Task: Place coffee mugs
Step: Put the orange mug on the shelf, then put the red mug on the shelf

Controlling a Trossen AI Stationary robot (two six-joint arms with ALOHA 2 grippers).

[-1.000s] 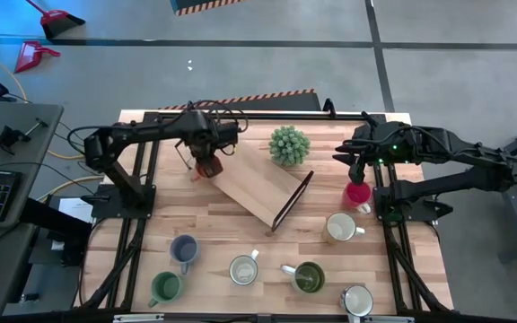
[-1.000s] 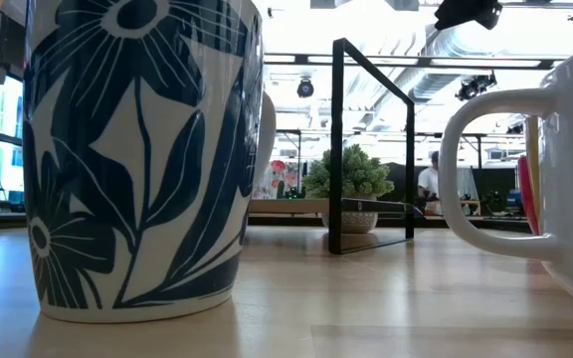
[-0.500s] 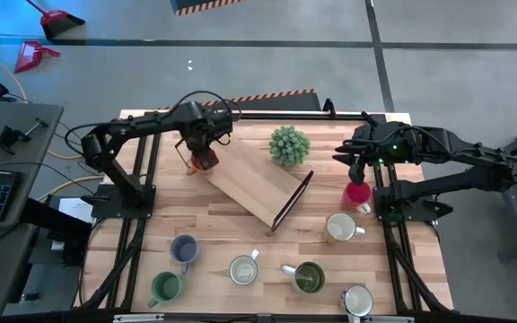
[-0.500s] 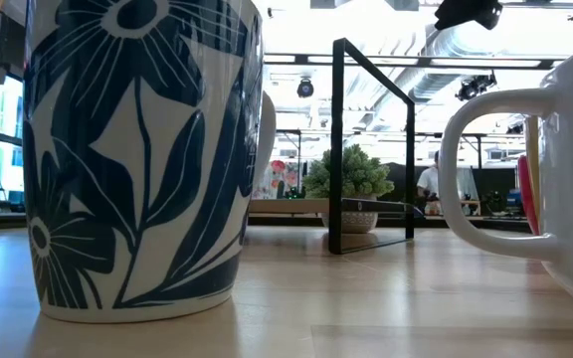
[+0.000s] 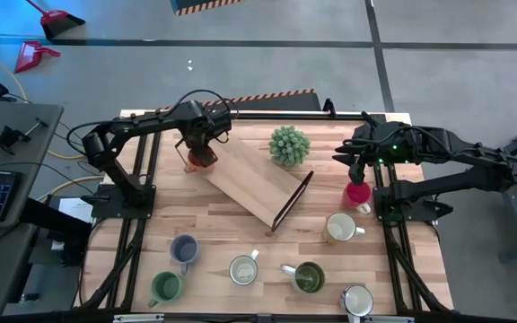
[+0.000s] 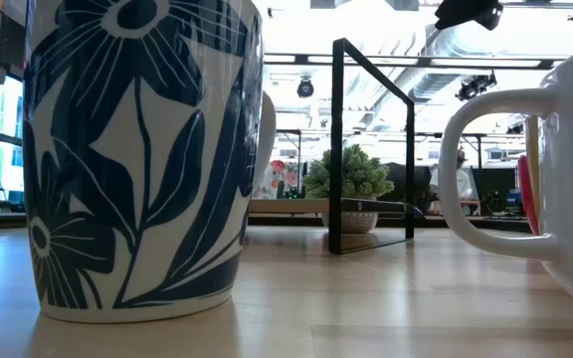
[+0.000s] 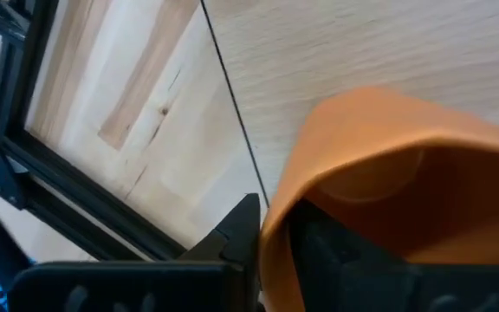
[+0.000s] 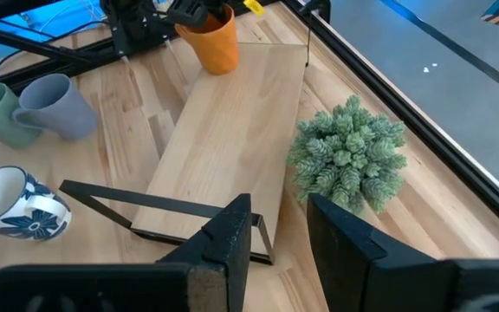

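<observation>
My left gripper (image 5: 199, 151) is shut on the orange mug (image 5: 204, 161), at the far left end of the pale wooden board (image 5: 251, 185). In the right wrist view the orange mug (image 8: 214, 40) stands upright at that end of the board (image 8: 223, 147). My right gripper (image 5: 355, 164) is open and hovers over the red-pink mug (image 5: 357, 194), which stands on the table near the right edge. Along the near side stand the blue-grey (image 5: 184, 248), bright green (image 5: 164, 287), flowered white (image 5: 243, 269), dark olive (image 5: 309, 278), cream (image 5: 339, 228) and white (image 5: 357, 301) mugs. My left gripper grips the orange mug's wall at the rim (image 7: 275, 227), one finger (image 7: 336, 256) inside the mug and the other finger (image 7: 239, 236) outside. It comes from above, pointing down. The mug sits upright; whether its base touches the board I cannot tell.
A spiky green potted plant (image 5: 289, 145) stands beyond the board's far side. A black wire frame (image 5: 293, 201) stands upright at the board's near right end. In the low view the flowered mug (image 6: 137, 149) and a white mug (image 6: 555, 169) fill the foreground.
My left gripper has carried the orange mug a short way toward the table's far left, along the board to its far left end. The right arm has kept still.
</observation>
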